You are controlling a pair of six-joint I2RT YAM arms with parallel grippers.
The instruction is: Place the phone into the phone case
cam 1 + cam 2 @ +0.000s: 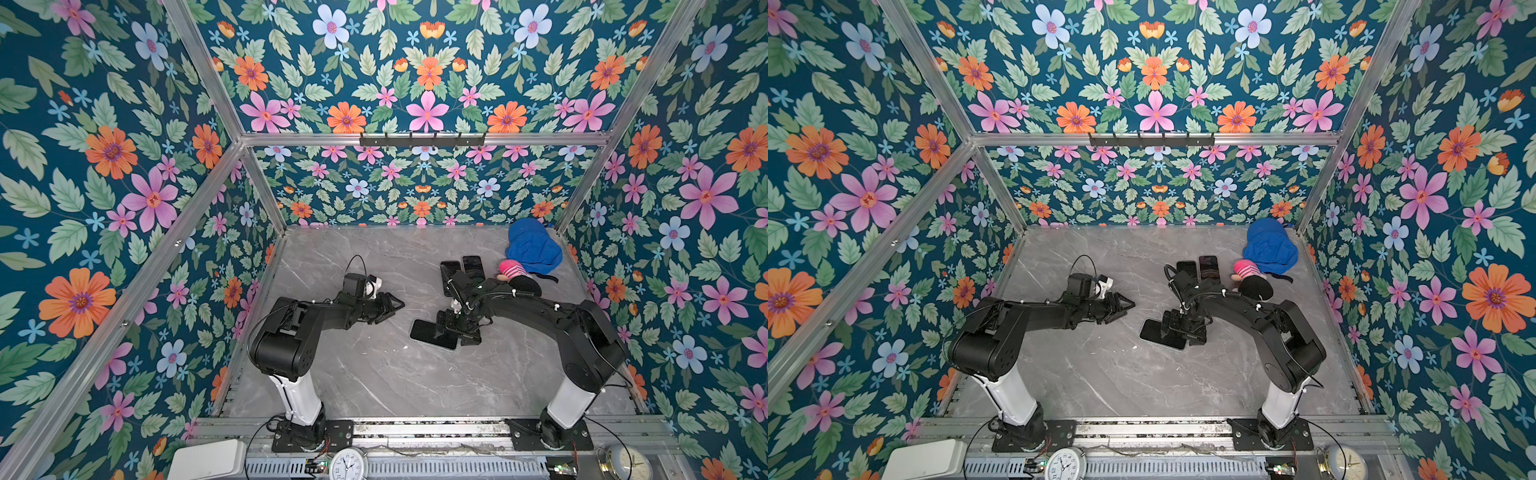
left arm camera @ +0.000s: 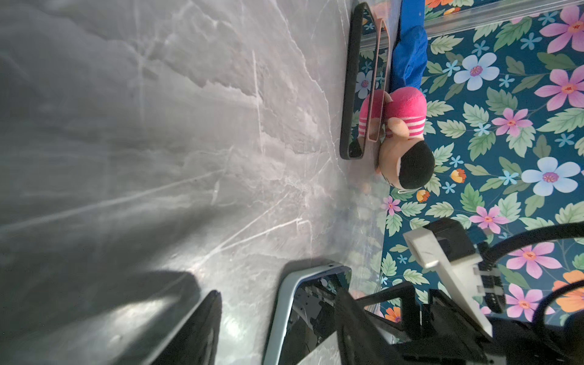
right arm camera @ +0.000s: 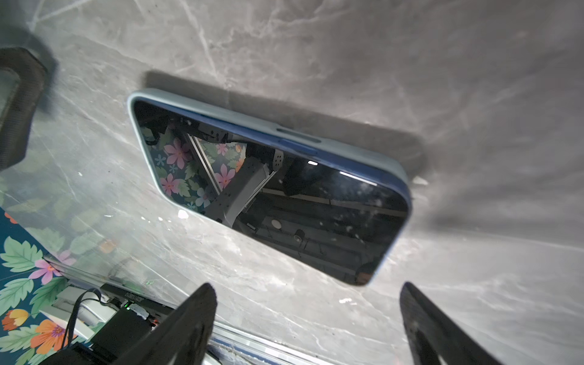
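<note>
A phone [image 3: 268,189] with a dark screen lies flat on the grey marble table [image 1: 374,374], only partly seated in a pale blue phone case [image 3: 143,148]. Its darker blue side edge shows above the case rim along one long side. In both top views the phone [image 1: 426,332] [image 1: 1156,332] sits mid-table. My right gripper [image 3: 308,316] [image 1: 455,332] hovers over its right end, open, its fingers clear of the phone. My left gripper [image 1: 397,305] [image 2: 281,328] hangs open and empty to the left of the phone, pointing toward it.
At the back right lie a black phone [image 2: 352,82] and a pink-rimmed one [image 2: 379,82], seen in a top view as dark slabs [image 1: 463,266]. Beside them are a pink-striped plush doll [image 1: 515,270] and a blue cloth [image 1: 532,245]. Floral walls enclose the table.
</note>
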